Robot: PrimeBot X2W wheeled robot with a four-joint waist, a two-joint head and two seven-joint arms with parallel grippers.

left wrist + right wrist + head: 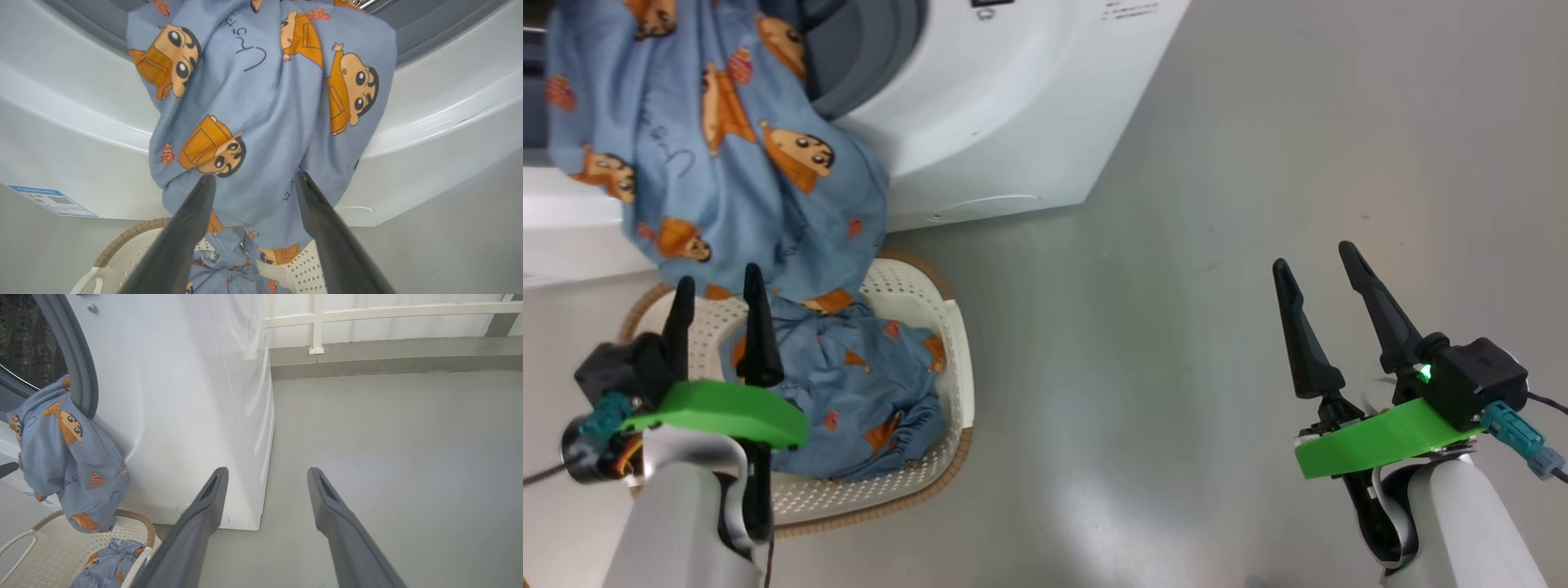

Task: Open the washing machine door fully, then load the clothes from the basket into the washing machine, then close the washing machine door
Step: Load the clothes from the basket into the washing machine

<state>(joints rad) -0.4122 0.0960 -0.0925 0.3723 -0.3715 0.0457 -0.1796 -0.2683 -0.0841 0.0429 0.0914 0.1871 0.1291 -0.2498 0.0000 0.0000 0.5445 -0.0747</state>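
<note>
The white washing machine (1013,106) stands with its opening uncovered; its door is out of view. A light blue piece of the clothes (727,163) hangs from the grey gasket (866,49) down to the basket (960,359). A second blue piece (866,392) lies inside the basket. My left gripper (719,275) is open and empty above the basket's left side. In the left wrist view it (254,175) faces the hanging cloth (253,102) without touching it. Off to the right, my right gripper (1313,254) is open and empty over the floor, clear of the machine's corner (261,514).
The dark steel drum (24,335) shows behind the gasket. A blue label (53,200) sits low on the machine's front, and a round cap (184,508) near its bottom corner. Grey floor (1258,163) spreads right of the machine up to a wall with a white rail (367,312).
</note>
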